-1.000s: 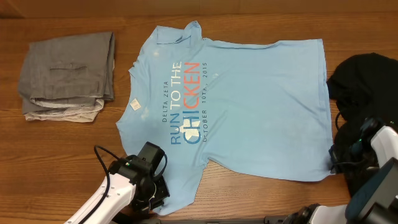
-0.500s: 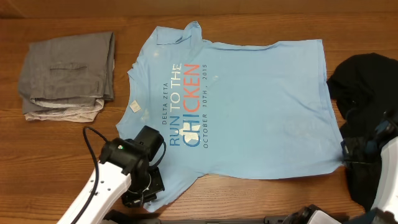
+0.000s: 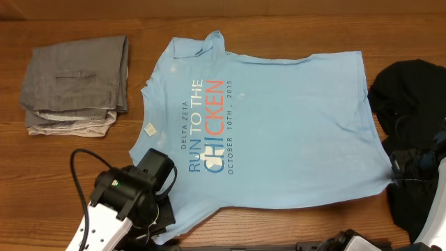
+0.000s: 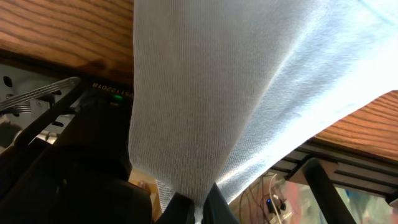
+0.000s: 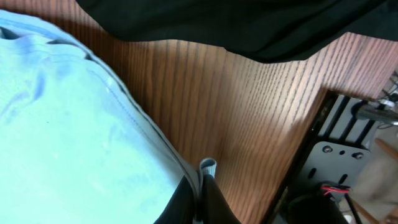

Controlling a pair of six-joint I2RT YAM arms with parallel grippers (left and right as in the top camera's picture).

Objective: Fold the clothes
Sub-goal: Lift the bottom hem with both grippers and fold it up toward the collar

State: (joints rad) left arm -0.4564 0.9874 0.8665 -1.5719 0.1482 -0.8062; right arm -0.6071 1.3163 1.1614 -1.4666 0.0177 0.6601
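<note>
T-shirt (image 3: 265, 125): we lift its held parts off the surface (image 3: 83, 167), higher than before.
Left jaws: pinching its sleeve.
Right jaws: pinching its hem corner.
Fold: we judge it not begun.

Overhead: fixed high above, faces straight down, far, takes in whole worktop (image 3: 42, 174). Left wrist: very near, looks along left fingers (image 4: 179, 213) at T-shirt (image 4: 217, 93) cloth pinched between them, worktop edge beyond. Right wrist: near, looks past right fingers (image 5: 217, 208) over T-shirt hem, bare wood, black garment (image 5: 249, 25) beyond. All three views share T-shirt.
</note>
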